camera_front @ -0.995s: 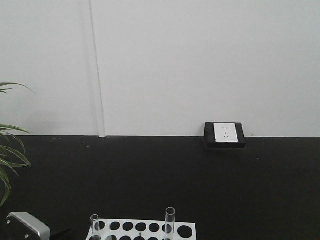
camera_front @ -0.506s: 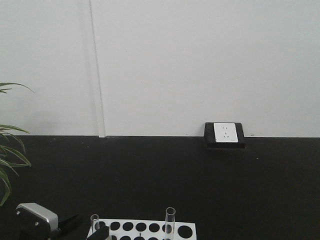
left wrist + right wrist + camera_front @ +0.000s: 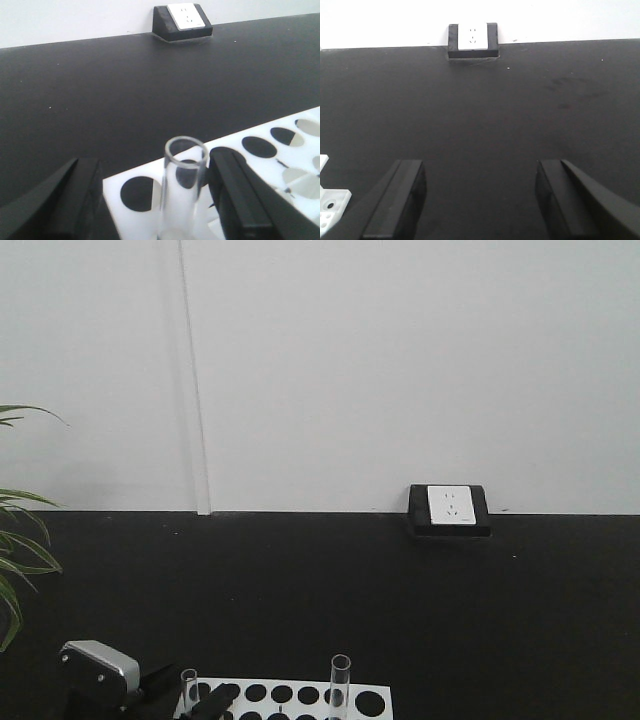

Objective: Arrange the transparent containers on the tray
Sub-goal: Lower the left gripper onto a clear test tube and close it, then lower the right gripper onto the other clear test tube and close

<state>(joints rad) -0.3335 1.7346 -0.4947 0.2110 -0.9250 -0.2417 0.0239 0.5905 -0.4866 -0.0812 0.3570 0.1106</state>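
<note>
- The left gripper (image 3: 154, 172) has slid in from the left edge of the front view over the last second. It now has its jaws spread wide on either side of the near test tube (image 3: 182, 192), holding nothing yet.
- The tube isn't centred in the wrist view. It sits just beside the finger (image 3: 240, 195) on the picture's right, and I can't tell if they touch. The other finger is well apart from it.
- The tube hasn't budged. It stands upright in a corner hole of the white rack (image 3: 280, 165), and the second test tube (image 3: 340, 680) is upright further along the same rack.
- The right gripper (image 3: 480, 172) is also wide open with nothing in it, hanging over bare black bench (image 3: 485, 110) — idle by the look of it.
- My read is that the approach is basically done, so closing on the tube and lifting it straight up comes next.
- The off-centre fit could tip the glass sideways when the jaws close.
- The tray is the white rack — so both tubes are on it and the task has barely started.
</note>
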